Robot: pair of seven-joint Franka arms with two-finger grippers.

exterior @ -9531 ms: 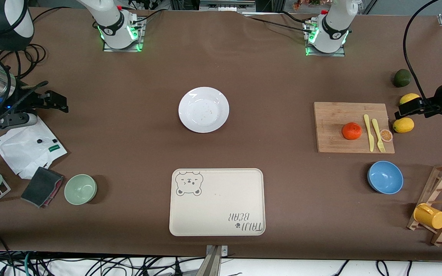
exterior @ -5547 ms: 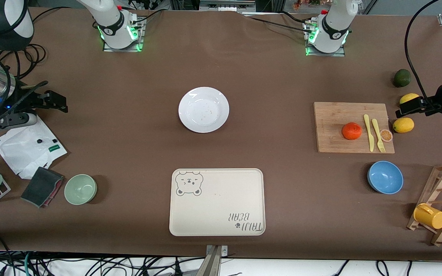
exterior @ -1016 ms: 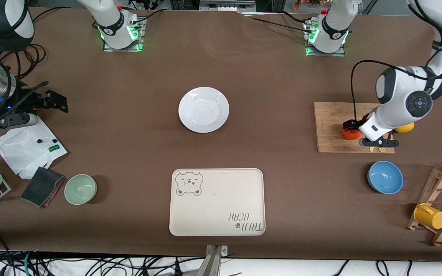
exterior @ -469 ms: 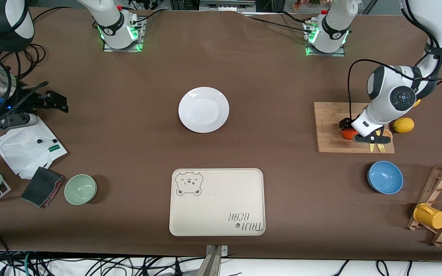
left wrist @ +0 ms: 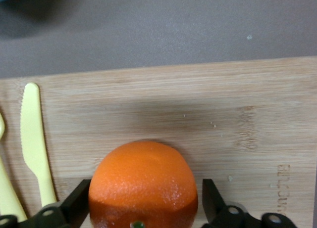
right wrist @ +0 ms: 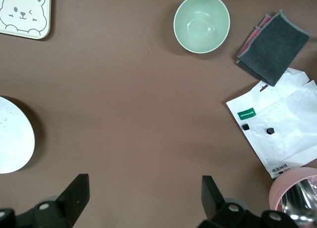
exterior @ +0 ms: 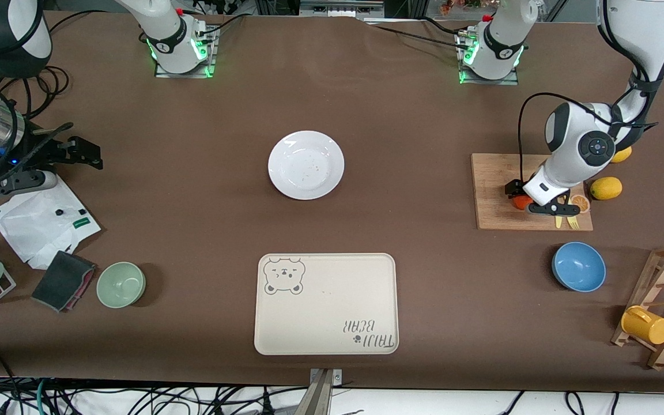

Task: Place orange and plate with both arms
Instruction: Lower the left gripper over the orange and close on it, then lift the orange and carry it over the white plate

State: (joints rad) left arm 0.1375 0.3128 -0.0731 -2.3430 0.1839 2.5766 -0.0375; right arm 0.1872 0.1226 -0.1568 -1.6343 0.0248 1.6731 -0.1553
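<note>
The orange (exterior: 519, 202) sits on a wooden cutting board (exterior: 496, 173) toward the left arm's end of the table. My left gripper (exterior: 527, 199) is down at it, open, with one finger on each side of the orange (left wrist: 143, 181); a thin gap shows at one finger. The left gripper (left wrist: 146, 198) fills the edge of its wrist view. The white plate (exterior: 306, 165) lies mid-table and also shows in the right wrist view (right wrist: 12, 139). My right gripper (exterior: 81, 153) waits, open and empty (right wrist: 143, 188), at the right arm's end.
A yellow knife (left wrist: 34, 134), a fork and an orange slice (exterior: 580, 203) lie on the board beside the orange. Lemons (exterior: 606, 188), a blue bowl (exterior: 578, 266), a bear-print tray (exterior: 326, 302), a green bowl (exterior: 121, 284) and a rack with a yellow cup (exterior: 646, 325) stand around.
My left arm has swung in from the table's end over the board and come down with its fingers around the orange. The right arm, the orange and the plate have not moved.
</note>
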